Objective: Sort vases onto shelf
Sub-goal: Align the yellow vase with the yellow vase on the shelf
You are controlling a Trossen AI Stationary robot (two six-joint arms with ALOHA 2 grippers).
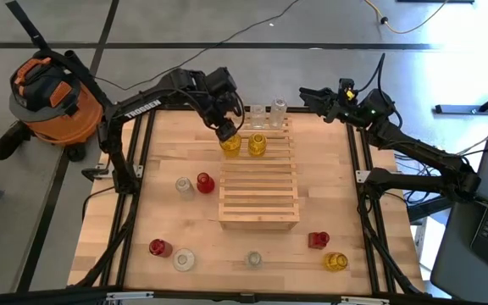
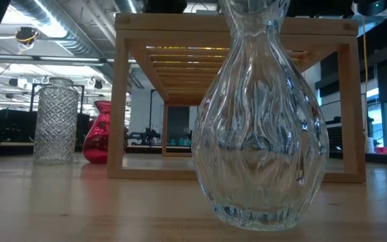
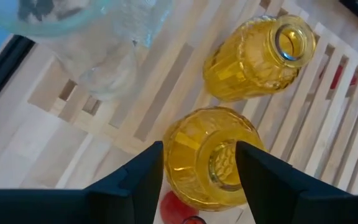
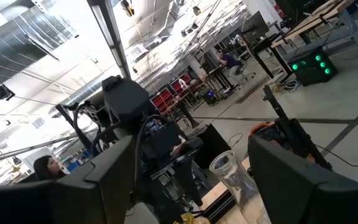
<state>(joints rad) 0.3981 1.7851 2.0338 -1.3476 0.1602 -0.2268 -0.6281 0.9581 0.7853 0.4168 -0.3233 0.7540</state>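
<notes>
Overhead, left hand [image 1: 228,134] hides its yellow vase [image 1: 230,145] on the shelf [image 1: 259,182] — fingers astride, contact unclear, right hand [image 4: 191,180] wide.

On the shelf [image 1: 259,182]: two yellow vases [image 1: 257,145] and three clear vases [image 1: 278,108]. Around the shelf: three red vases [image 1: 204,182], three clear, one yellow.

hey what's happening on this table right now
A two-armed robot is sorting small glass vases onto a slatted wooden shelf. The left gripper is at the shelf's far end, its fingers on either side of a yellow vase beside a second yellow vase. The right gripper waits open by the far edge. Red, clear and yellow vases remain on the table.
</notes>
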